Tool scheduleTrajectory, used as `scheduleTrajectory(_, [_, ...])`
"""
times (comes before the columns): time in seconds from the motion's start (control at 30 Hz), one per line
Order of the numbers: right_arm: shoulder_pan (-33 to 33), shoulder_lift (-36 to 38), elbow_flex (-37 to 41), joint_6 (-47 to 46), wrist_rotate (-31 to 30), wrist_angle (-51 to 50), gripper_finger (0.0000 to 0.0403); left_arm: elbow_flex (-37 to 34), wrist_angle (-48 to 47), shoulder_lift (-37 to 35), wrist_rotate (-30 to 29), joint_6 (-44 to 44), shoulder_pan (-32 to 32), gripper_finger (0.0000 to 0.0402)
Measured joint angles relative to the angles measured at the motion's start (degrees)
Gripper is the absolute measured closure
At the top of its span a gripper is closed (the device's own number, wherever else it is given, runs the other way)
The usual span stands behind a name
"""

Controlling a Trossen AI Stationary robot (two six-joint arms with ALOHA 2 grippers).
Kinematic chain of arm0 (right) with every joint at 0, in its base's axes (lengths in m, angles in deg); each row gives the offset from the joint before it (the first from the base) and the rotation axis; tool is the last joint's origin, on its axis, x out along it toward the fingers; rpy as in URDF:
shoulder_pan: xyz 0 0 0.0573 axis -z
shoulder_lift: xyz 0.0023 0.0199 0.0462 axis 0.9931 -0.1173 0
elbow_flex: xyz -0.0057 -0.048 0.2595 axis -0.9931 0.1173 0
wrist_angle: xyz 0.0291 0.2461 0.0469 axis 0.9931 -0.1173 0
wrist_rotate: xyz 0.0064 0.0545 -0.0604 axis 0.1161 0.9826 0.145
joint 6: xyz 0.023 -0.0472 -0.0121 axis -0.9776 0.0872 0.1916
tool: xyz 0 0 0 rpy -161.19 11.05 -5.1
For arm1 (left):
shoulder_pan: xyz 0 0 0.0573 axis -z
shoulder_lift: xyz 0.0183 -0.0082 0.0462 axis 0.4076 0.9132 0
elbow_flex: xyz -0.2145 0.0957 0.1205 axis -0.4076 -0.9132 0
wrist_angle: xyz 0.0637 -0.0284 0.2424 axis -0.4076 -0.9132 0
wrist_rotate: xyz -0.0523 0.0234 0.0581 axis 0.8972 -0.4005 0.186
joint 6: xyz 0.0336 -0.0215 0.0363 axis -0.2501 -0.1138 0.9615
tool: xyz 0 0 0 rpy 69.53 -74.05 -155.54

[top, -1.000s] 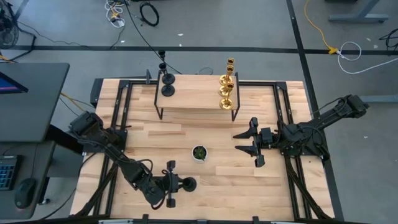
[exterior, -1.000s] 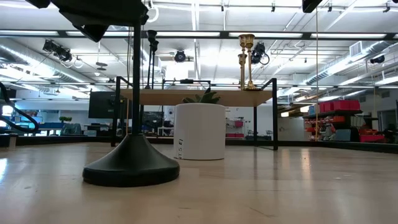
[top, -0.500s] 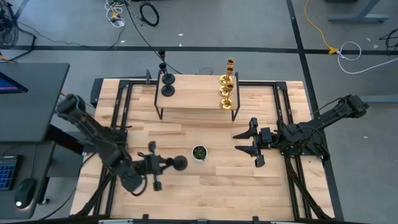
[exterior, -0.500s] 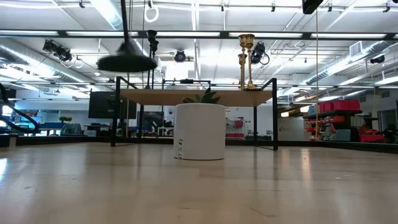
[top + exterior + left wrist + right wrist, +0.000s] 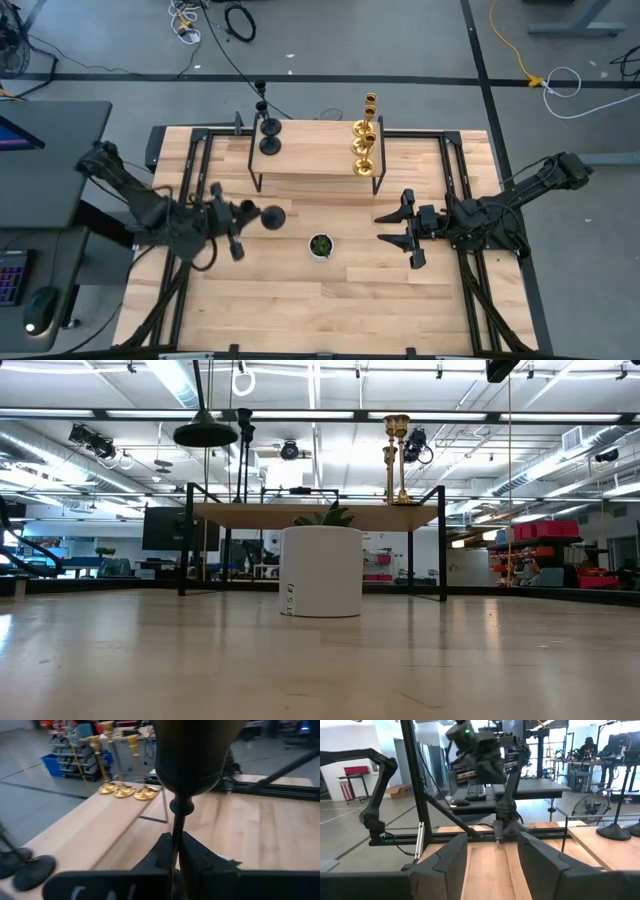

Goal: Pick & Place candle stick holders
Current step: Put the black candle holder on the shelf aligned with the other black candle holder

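Black and slim, one candle stick holder (image 5: 262,216) sits clenched in my left jaws (image 5: 176,851) by its thin stem, lifted clear of the wooden counter (image 5: 330,290) — roughly upright, round base pointing down. Two more black holders (image 5: 270,135) stand on the raised shelf (image 5: 310,160), with three gold holders (image 5: 364,145) at the shelf's other end. My right jaws (image 5: 398,229) hang spread apart, holding nothing, just beyond the pot.

White plant pot (image 5: 321,571) before shelf (image 5: 318,158), seemingly.
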Motion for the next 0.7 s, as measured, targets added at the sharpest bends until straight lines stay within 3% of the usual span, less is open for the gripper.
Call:
scheduleTrajectory(0.27, [0.0, 0.0, 0.0, 0.1, 0.0, 0.0, 0.0227, 0.0, -3.4, -4.1, 5.6, 3.4, -10.1, 0.0391])
scheduleTrajectory(0.7, [0.0, 0.0, 0.0, 0.1, 0.0, 0.1, 0.0227, 0.0, -3.4, -4.3, 15.0, 9.3, -26.9, 0.0389])
